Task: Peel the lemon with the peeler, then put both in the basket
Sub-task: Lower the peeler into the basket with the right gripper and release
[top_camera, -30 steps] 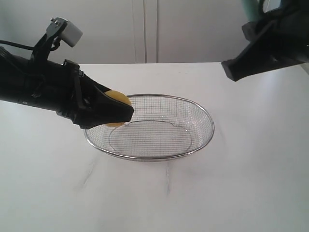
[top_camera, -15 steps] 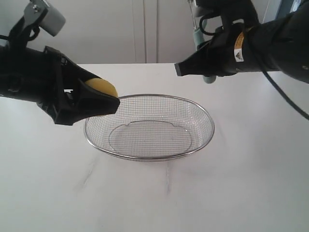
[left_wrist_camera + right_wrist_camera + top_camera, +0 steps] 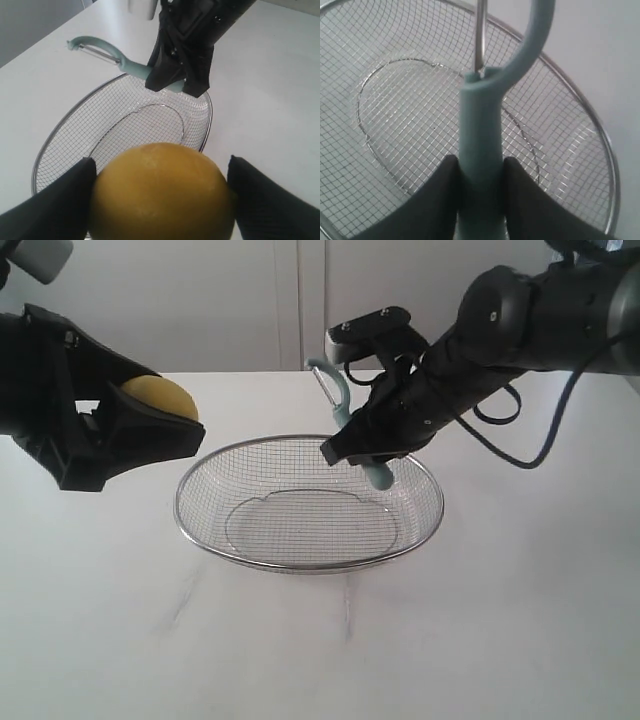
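The lemon [image 3: 160, 400] sits pinched between the two fingers of my left hand [image 3: 168, 428], lifted off the counter [image 3: 500, 620] just left of the basket [image 3: 310, 568] and clear of its rim. Its skin is bright yellow, finely dimpled, and whole on every side I can see. My right hand [image 3: 360, 448] grips the peeler [image 3: 343, 408] by its thick pale teal handle. It is tilted, its curved head and thin metal blade up and the butt end down, over the far right part of the basket. The basket, an oval of silver wire mesh with a heavier rim, rests upright on the white counter.
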Motion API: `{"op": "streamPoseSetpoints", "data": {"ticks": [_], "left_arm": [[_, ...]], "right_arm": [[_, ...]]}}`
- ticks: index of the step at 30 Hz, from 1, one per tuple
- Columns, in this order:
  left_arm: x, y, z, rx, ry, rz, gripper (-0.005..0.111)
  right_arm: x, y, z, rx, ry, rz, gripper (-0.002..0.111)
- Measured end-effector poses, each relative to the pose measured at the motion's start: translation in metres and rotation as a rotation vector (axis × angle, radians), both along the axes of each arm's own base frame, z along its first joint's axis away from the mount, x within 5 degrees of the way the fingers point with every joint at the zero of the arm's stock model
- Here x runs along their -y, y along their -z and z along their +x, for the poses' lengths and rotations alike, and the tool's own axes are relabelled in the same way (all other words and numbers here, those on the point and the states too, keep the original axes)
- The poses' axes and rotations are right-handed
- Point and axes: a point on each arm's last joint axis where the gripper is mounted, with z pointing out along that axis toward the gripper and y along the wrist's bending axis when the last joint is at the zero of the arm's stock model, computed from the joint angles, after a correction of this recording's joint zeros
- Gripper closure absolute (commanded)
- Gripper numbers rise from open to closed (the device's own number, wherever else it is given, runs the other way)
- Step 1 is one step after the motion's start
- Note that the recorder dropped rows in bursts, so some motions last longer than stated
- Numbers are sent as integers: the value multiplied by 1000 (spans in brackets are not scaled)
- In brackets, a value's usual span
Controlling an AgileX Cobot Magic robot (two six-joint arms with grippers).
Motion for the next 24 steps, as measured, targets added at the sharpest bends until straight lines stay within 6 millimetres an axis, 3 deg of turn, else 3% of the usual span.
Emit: {"op": "streamPoseSetpoints", "data": {"ticks": [13,24], "left_arm": [[0,1,-1,-8,10,3,107],[0,0,-1,-11,11,0,107]], "right_arm": [[-7,52,14,-106,0,-50,108],[-8,73,19,-134,3,-70,108]]}}
